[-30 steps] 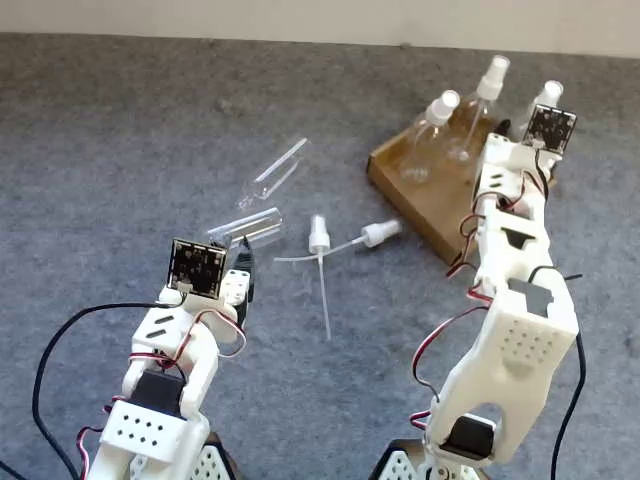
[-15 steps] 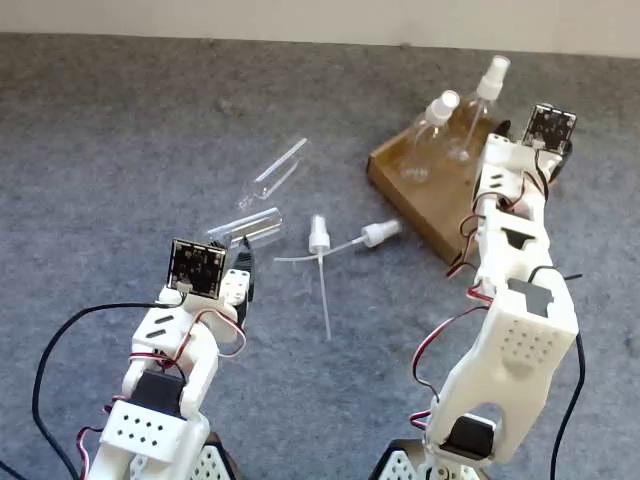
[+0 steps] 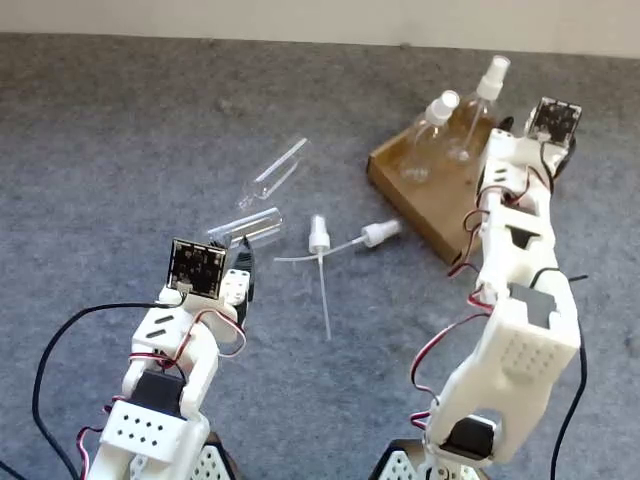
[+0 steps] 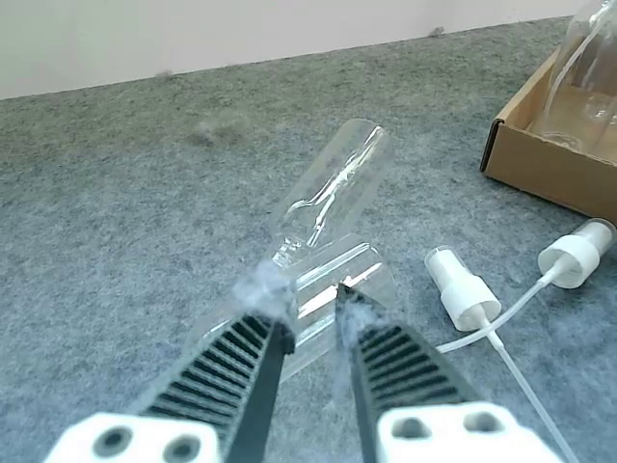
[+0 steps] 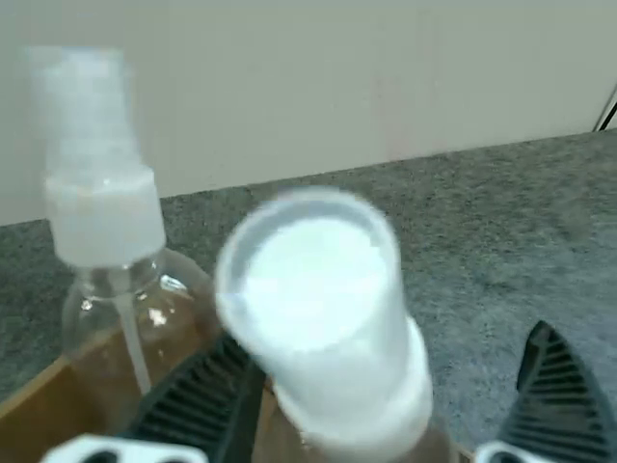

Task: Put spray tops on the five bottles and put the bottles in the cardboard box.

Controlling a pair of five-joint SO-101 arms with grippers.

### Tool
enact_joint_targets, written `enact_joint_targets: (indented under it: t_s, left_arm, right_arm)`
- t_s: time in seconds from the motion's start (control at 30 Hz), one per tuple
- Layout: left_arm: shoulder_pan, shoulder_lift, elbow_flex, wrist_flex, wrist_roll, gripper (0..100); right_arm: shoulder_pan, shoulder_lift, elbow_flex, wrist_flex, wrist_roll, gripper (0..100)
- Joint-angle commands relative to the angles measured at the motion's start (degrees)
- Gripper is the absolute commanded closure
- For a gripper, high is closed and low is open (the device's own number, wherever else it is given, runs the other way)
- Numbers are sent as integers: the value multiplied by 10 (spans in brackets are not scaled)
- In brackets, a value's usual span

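A grey, felt-like worktop (image 3: 120, 150) spreads across the whole scene, its nap rough and mottled. A plain pale wall (image 3: 300, 15) runs along its far edge. A small tuft of pale lint (image 4: 217, 127) lies on the grey surface.

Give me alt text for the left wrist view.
The left gripper, jaws slightly apart, sits at a clear bottle lying on the carpet, a second bottle beyond it. Two loose spray tops lie nearby, toward the cardboard box corner.
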Motion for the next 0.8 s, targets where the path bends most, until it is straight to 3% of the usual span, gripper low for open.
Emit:
enact_joint_targets:
  t_s: [0.0, 0.13, 0.3, 0.77]
  left_arm:
    - [9, -7, 15, -12, -7, 961]
    - [8, -7, 15, -12, -7, 961]
    - [7, -7, 15, -12, -7, 961]
    - [5, -7, 15, -12, -7, 960]
  right_arm:
    - [1, -67, 1, 8, -1, 652]
    - [3, -84, 4, 12, -1, 652]
    - [7, -141, 4, 96, -1, 652]
    - [-6, -436, 4, 470, -5, 655]
